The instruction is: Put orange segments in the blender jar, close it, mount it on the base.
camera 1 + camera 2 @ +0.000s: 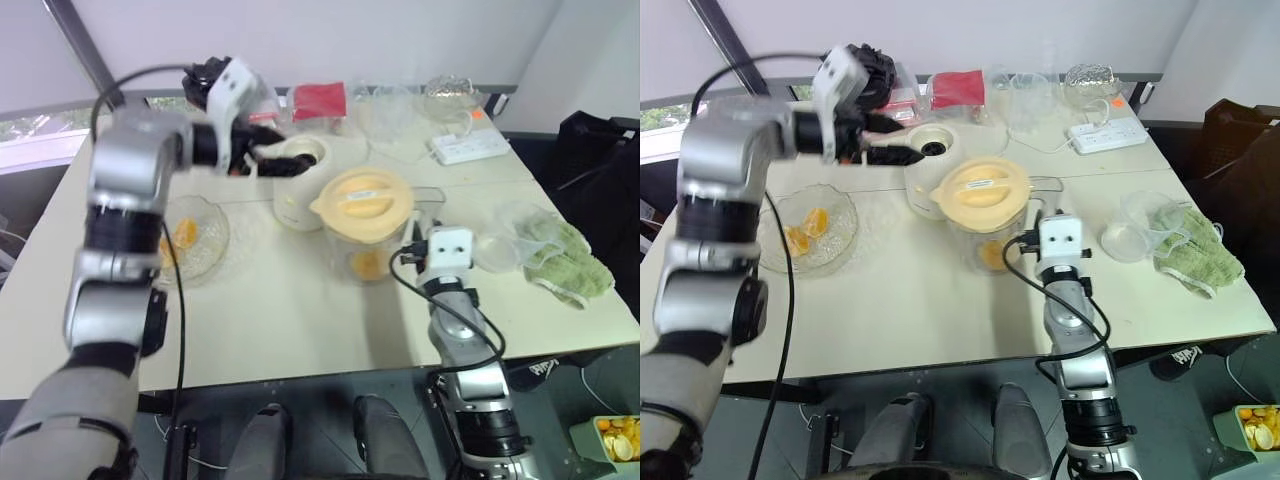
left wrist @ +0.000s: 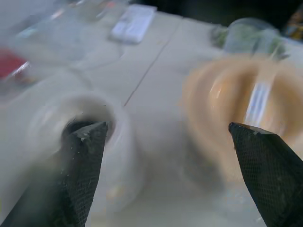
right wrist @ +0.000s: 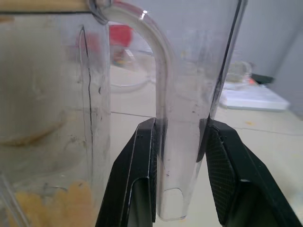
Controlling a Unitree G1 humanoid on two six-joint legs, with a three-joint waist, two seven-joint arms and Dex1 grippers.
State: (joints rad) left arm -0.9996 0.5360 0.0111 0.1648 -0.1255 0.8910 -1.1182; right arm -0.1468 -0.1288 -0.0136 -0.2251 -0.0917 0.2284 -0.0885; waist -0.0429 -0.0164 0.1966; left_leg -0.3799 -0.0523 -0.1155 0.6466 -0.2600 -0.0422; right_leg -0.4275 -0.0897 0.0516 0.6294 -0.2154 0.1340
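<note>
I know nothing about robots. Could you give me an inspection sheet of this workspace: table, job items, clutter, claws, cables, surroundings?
Surface: pale table, bare along its near edge.
Job's things: jar hangs in the right claw with the cream lid on, orange pieces at its bottom; more segments in the glass bowl; base stands behind the jar, its socket uncovered.
Clutter: green cloth, red packet, clear containers at the far edge.
Claws: left claw open, above the base; right claw shut on the jar's handle.
Cables: power strip with cord; black cables on both arms.
Surroundings: white wall, window at left, tub of peel on the floor.
</note>
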